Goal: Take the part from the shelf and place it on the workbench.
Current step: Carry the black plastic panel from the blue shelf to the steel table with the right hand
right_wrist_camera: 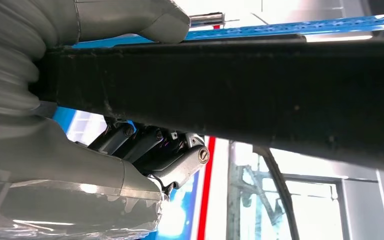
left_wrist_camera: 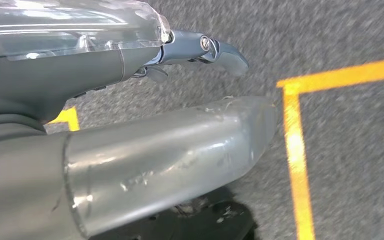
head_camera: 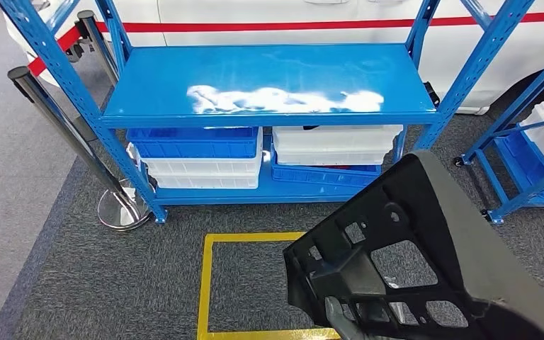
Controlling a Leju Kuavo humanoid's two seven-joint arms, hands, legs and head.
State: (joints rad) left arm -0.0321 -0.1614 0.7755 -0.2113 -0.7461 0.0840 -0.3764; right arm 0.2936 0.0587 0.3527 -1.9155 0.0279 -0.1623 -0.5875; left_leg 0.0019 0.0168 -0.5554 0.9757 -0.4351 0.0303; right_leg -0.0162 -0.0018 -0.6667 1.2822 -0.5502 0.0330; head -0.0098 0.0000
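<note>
The part is a large black plastic bracket with ribs and cut-outs, tilted in the air at the lower right of the head view, in front of the blue shelf. In the right wrist view my right hand grips the part, with the thumb on one face and the dark fingers curled under the other. A grey finger shows through the part's lower edge in the head view. My left hand hangs over the grey carpet with its fingers apart and nothing in it.
The shelf's top board is bare. Blue and white bins stand stacked on its lower level. A yellow floor rectangle lies before it. A stanchion stands at the left, a second blue rack with bins at the right, and a white vehicle behind.
</note>
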